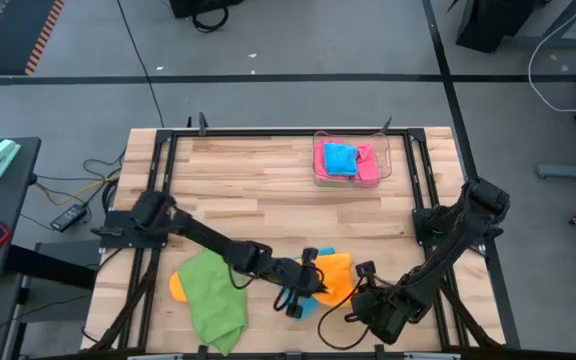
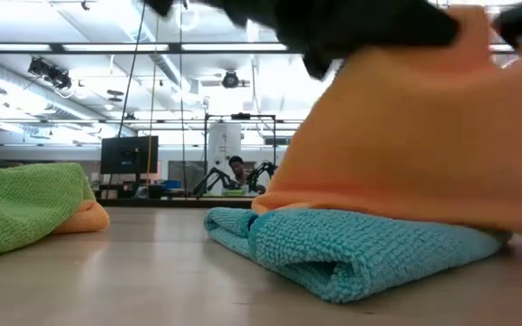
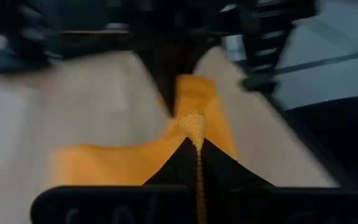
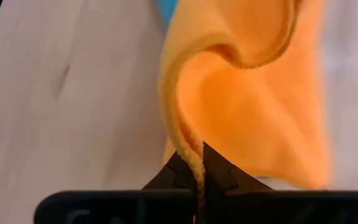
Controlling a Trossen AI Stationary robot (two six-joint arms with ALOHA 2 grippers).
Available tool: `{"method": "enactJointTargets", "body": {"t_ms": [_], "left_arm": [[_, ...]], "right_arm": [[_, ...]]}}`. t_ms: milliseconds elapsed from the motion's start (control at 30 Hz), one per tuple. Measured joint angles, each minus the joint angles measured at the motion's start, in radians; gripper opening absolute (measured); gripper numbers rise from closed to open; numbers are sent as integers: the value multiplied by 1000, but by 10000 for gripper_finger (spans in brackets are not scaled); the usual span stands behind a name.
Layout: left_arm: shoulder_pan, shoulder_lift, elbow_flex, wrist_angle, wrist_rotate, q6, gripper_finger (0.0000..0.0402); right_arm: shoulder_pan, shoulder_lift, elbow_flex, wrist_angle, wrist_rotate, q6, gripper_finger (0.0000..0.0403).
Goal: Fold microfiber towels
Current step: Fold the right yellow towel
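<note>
Both grippers clamped on orange towel (image 1: 336, 278) hem at table's 6 o'clock, left gripper (image 3: 194, 146) and right gripper (image 4: 191, 163) lifting it over blue towel (image 2: 333, 249); fold step just starting, I'd judge, next needs matched travel to lay edges flush.

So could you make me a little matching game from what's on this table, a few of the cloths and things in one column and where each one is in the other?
Things:
1. soft orange microfiber towel
2. crumpled green microfiber towel
3. folded sky blue microfiber towel
4. clear plastic tray

Places:
A. lying under the lifted orange towel
B. at the table's far edge, holding blue and pink cloths
C. pinched by both the left gripper and the right gripper
D. spread near the left arm, over another orange cloth

Pairs: 1-C, 2-D, 3-A, 4-B
</note>
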Motion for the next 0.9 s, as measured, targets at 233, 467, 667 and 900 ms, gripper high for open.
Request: {"method": "enactJointTargets", "body": {"t_ms": [233,467,667,900], "left_arm": [[-6,-126,0,-97,-136,79,8],[-45,-198,-1,-174,-280,162,7],[-39,-286,-1,-175,-344,196,16],[-22,-374,-1,-171,-344,270,7]], "right_arm": [[-37,-162,0,-91,49,-39,8],[-49,-322,0,-124,49,-91,8],[-94,-446,0,-126,-63,-119,8],[-173,-492,92,-272,-174,-77,8]]}}
